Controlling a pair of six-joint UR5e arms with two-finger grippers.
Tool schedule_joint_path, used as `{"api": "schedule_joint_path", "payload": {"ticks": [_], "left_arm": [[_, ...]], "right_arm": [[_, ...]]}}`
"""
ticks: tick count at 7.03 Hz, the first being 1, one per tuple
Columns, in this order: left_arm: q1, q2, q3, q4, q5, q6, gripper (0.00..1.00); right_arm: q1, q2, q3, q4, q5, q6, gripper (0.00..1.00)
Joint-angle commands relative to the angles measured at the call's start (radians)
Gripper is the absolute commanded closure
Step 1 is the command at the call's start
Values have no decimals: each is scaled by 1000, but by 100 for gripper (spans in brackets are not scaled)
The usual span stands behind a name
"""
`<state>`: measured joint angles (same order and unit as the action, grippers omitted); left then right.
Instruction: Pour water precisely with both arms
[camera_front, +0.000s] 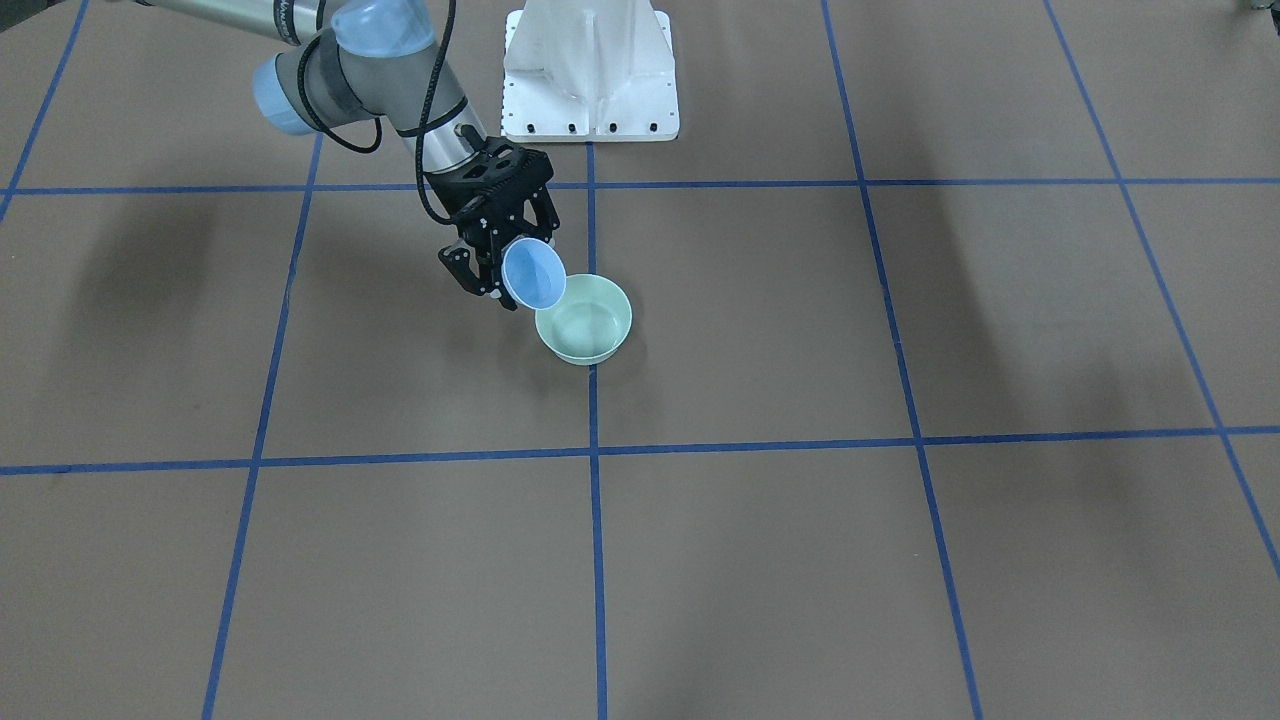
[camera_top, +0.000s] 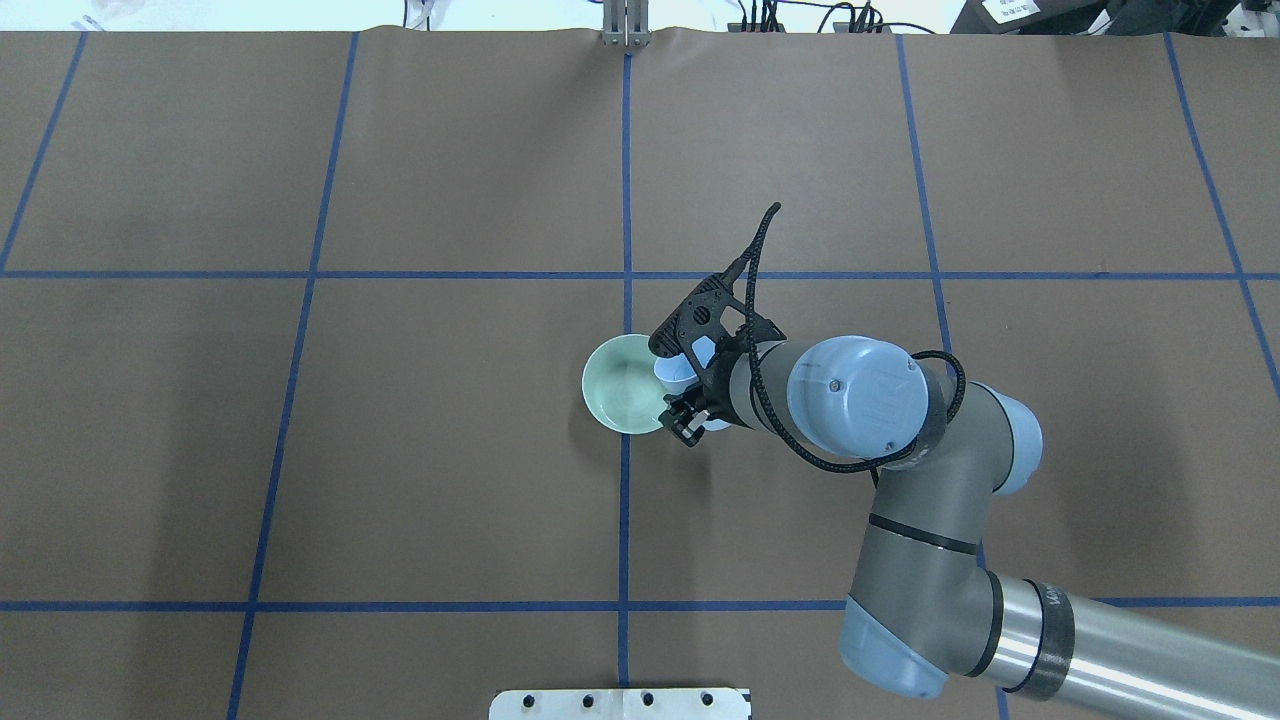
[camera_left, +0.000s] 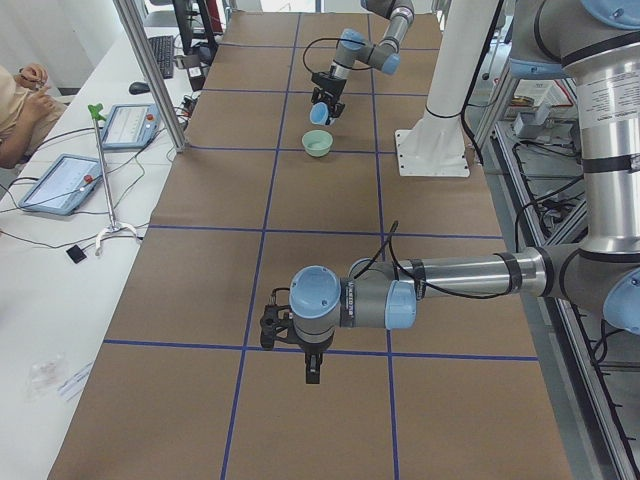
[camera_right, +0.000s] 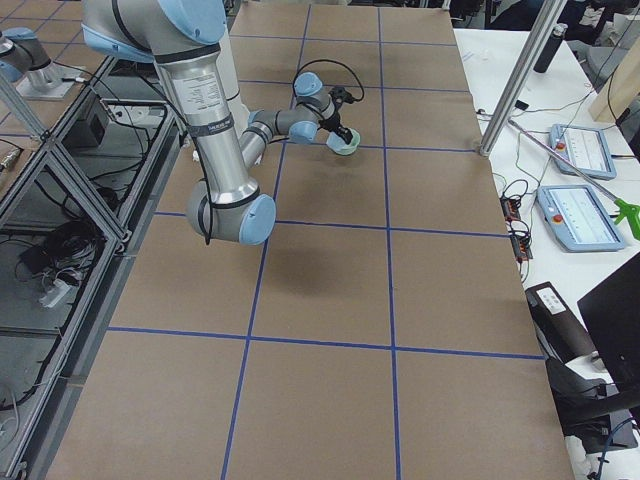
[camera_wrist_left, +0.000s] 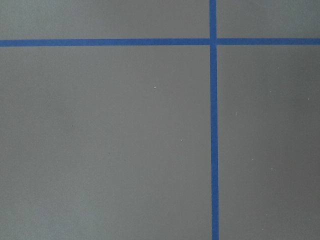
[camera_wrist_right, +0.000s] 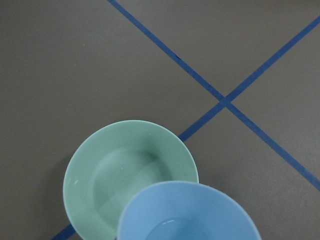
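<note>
My right arm (camera_top: 900, 480) reaches to the middle of the table (camera_front: 900, 550). My left arm (camera_left: 450, 275) hangs well apart, and the left gripper (camera_left: 300, 345) is wide open. The right gripper (camera_front: 505, 262) pinches the cup (camera_front: 533, 274), tipped over the bowl (camera_front: 585, 320). I should tip slowly and keep the lip over the bowl.

Brown desk (camera_front: 760, 560), gridded in blue tape lines (camera_front: 597, 560); mint-green bowl (camera_front: 600, 325), pale-blue cup (camera_front: 533, 275), black right claw (camera_front: 505, 262), silver-grey right arm (camera_front: 400, 90) with light-blue joint caps (camera_front: 385, 25), white pedestal (camera_front: 590, 70).
</note>
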<state>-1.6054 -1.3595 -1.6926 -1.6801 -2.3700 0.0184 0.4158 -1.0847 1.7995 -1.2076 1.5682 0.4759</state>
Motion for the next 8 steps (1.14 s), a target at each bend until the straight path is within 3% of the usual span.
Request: {"api": "schedule_joint_path", "payload": {"ticks": [1,2,5,8], "left_arm": [[-1,2,1,0,0,0,0],[-1,2,1,0,0,0,0],[-1,13,-1,0,0,0,0],[-8,16,-1,0,0,0,0]], "right_arm": [[-8,61,29,-183,1,0,100],[-11,89,41,-263,1,0,100],[-11,95,40,-286,50,1,100],[-11,150,40,-407,87,12,100]]}}
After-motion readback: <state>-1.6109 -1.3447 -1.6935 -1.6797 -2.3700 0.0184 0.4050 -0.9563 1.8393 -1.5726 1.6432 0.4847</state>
